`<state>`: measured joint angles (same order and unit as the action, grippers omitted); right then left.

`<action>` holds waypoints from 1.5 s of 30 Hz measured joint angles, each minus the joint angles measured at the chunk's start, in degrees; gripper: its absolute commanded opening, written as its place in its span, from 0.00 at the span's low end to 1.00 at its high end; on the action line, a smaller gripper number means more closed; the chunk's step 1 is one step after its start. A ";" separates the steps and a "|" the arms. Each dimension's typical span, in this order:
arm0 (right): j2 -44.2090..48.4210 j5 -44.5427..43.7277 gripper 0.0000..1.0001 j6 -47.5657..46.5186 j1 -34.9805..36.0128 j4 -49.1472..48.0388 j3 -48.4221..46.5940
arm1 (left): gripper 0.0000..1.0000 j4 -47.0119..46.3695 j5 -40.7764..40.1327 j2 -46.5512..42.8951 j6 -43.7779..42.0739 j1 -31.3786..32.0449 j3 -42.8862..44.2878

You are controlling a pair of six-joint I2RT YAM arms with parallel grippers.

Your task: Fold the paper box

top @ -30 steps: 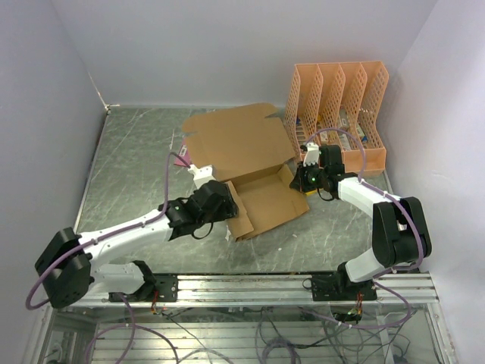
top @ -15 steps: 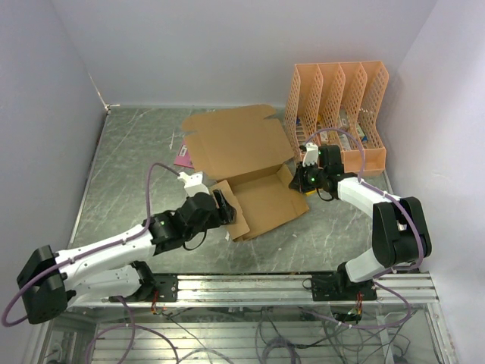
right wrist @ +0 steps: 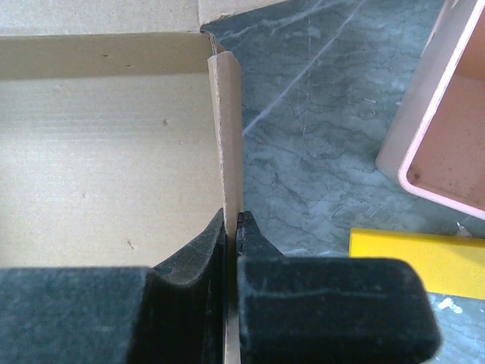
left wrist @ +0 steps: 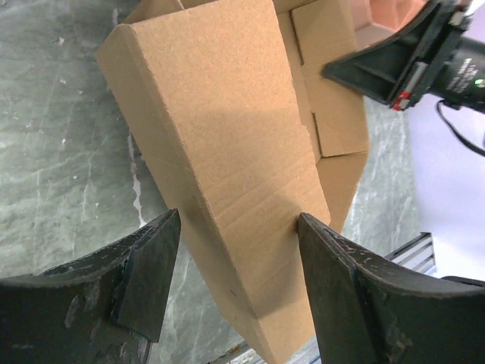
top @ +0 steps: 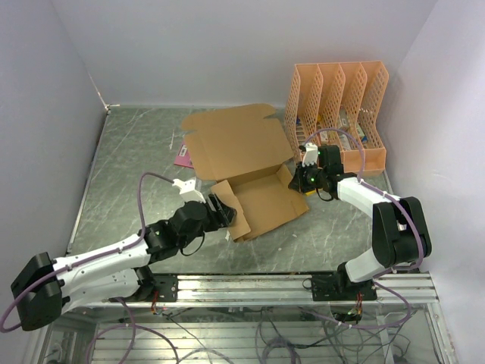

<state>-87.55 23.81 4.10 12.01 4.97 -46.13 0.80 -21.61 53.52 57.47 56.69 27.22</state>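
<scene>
Right gripper [right wrist: 233, 221]: clamped on the paper box [top: 261, 199], at its right wall.
Left gripper [left wrist: 236, 227]: released, straddling the left flap.
Risk: the unheld flap could fall flat; a sideways push might tear the clamped wall.

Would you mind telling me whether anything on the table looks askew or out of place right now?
The paper box lies skewed on the table, its left wall standing up with its flap folded inward. A pink card pokes out at its left edge.

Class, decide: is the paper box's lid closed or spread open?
Spread open: the paper box lid extends behind the tray, floor uncovered.
</scene>
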 measured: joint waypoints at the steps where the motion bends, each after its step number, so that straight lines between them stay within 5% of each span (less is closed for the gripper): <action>1: 0.00 0.00 0.00 0.00 0.02 0.00 0.00 | 0.74 -1.03 0.00 -0.92 0.00 0.00 -0.92; 19: 0.00 -2.60 0.00 0.07 2.25 -0.04 0.00 | 0.82 -19.52 1.16 -5.77 -0.26 0.00 -12.96; 32: 0.55 -7.52 0.00 -0.02 5.51 -0.52 0.00 | 0.85 -23.32 1.14 -11.96 -0.31 0.00 -17.46; 45: 0.57 -11.02 0.00 -0.94 7.74 -0.68 0.00 | 0.85 -27.04 0.55 -7.82 -2.23 0.00 -19.80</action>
<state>-86.98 12.80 3.16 19.75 4.29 -46.13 -26.24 -21.06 45.69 55.24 56.69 7.42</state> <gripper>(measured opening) 0.023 0.853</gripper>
